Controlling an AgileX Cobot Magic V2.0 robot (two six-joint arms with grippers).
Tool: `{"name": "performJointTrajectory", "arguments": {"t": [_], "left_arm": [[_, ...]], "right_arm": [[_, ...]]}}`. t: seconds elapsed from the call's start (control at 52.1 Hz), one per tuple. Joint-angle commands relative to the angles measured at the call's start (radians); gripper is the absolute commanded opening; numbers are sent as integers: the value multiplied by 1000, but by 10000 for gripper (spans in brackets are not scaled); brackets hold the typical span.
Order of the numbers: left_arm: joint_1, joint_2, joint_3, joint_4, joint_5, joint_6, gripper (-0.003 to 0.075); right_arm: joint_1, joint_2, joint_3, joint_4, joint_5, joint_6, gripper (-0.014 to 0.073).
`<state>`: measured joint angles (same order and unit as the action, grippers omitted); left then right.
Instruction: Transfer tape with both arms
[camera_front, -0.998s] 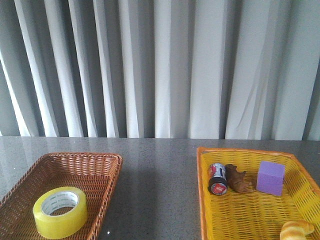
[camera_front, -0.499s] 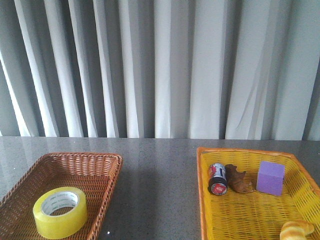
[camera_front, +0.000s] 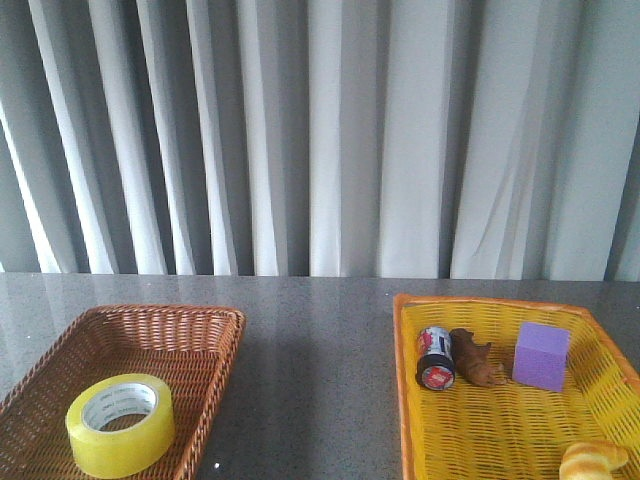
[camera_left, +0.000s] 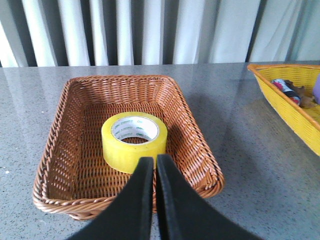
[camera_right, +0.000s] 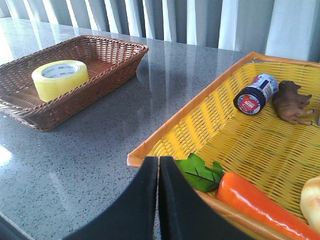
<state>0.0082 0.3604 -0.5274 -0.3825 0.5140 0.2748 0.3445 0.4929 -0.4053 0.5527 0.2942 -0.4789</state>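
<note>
Both grippers have their jaws pressed together with only a thin slit between the black fingers, and neither pinches anything. The left gripper (camera_left: 154, 165) hangs above the near edge of the brown wicker basket (camera_left: 60, 125), pointing at the tape (camera_left: 134, 141), which lies flat on the basket floor with its white core facing up. The right gripper (camera_right: 157, 167) sits over the near corner of the yellow basket (camera_right: 185, 107), just beside a toy carrot (camera_right: 260, 202) with green leaves (camera_right: 200, 172). Farther in lie a red-topped can (camera_right: 255, 94) and a brown animal figure (camera_right: 292, 101). The front view adds a purple cube (camera_front: 541, 356) and a croissant (camera_front: 592, 461). Gray table (camera_front: 320, 380) separates the baskets.
</note>
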Motion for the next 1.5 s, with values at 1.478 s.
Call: {"name": "performJointTrajectory", "arguments": {"t": [1.478], "left_arm": [[1,-387,523,345,-494,-378,-7]], "right_arm": [[-5,3,-25,14,-53,-4,-5]]}}
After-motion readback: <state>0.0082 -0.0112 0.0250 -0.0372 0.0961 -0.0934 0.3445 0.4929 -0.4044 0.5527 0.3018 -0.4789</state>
